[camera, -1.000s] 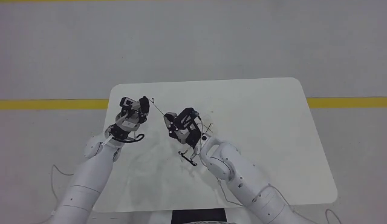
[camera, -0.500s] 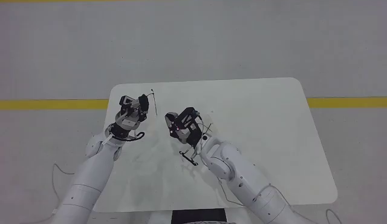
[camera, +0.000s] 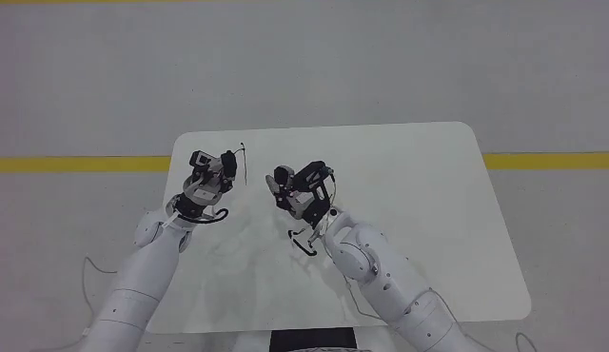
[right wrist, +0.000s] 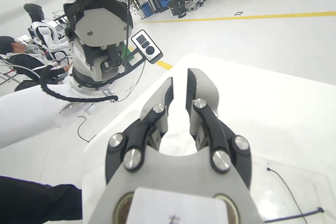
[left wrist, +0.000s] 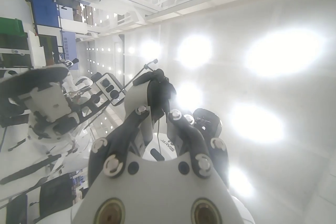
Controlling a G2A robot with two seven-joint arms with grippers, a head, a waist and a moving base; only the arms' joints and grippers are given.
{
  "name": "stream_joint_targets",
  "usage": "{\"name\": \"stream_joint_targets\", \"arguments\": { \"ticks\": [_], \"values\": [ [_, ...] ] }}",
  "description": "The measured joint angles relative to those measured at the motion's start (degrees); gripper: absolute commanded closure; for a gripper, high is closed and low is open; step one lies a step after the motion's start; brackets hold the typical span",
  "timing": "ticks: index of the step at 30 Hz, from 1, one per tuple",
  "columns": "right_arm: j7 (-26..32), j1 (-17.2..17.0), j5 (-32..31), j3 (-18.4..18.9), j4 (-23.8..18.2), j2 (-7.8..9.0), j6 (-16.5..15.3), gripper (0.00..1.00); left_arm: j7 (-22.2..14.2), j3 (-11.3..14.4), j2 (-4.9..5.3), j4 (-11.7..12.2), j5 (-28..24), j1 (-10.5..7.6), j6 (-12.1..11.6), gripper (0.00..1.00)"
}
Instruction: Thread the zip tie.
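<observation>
My left gripper (camera: 228, 165) is raised over the table's far left part, shut on a thin black zip tie (camera: 244, 160). In the left wrist view the zip tie (left wrist: 143, 70) sticks out past the fingertips (left wrist: 147, 76), its small head at the free end. The strap also runs back between the fingers. My right gripper (right wrist: 179, 78) is open a narrow gap with nothing in it. It faces the left gripper (right wrist: 97, 15) and stands apart from it. In the top view the right gripper (camera: 283, 183) is a short way right of the zip tie.
The white table (camera: 428, 209) has wide free room on its right half. A second black zip tie (right wrist: 288, 191) lies on a clear sheet (right wrist: 302, 177) on the table below my right wrist. The table's left edge is close to the left arm.
A second ago the zip tie stretched between both grippers. The right gripper let go of its end and drew back to the right; the strap now hangs down beside the left gripper.
</observation>
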Motion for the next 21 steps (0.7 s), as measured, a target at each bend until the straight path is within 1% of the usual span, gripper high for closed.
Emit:
{"name": "stream_joint_targets", "arguments": {
  "ticks": [4,6,7,10,11,12,14,18,20,21],
  "values": [
    [0.0,0.0,-0.1,0.0,0.0,0.0,0.0,0.0,0.1,0.0,0.01,-0.1,0.1,-0.03,-0.1,1.0],
    [0.0,0.0,-0.1,0.0,0.0,0.0,0.0,0.0,-0.4,0.2,0.19,-1.1,2.5,-0.33,-0.7,1.0],
    [0.0,0.0,-0.1,0.0,0.0,0.0,0.0,0.0,-1.1,0.1,0.27,-1.1,3.6,-0.42,-0.7,1.0],
    [-0.5,-0.4,1.1,0.2,0.0,-0.01,0.1,0.0,-5.3,-0.4,0.53,0.3,3.8,-1.32,0.8,1.0],
    [-0.6,-0.6,2.0,0.5,0.1,0.0,-0.3,0.0,-7.3,-0.7,0.67,1.1,3.9,-1.89,1.3,1.0],
    [-0.6,-0.6,2.6,0.7,0.3,0.04,-0.7,0.0,-8.5,-0.9,0.81,1.7,4.4,-2.36,1.4,1.0],
    [-0.4,-0.6,3.4,1.2,0.6,0.14,-1.5,0.0,-8.8,-1.1,1.11,2.0,5.1,-3.08,1.5,1.0],
    [0.3,-0.6,6.3,2.7,1.0,0.42,-4.0,0.0,-8.4,-0.6,2.16,0.9,5.2,-3.74,3.5,1.0],
    [0.5,-0.6,7.6,3.3,1.2,0.55,-5.3,0.0,-8.4,-0.2,2.73,0.6,5.0,-3.98,4.3,1.0],
    [0.6,-0.7,8.8,3.6,1.3,0.59,-6.1,0.0,-8.4,-0.1,3.13,0.9,4.9,-4.12,4.5,1.0]
  ]
}}
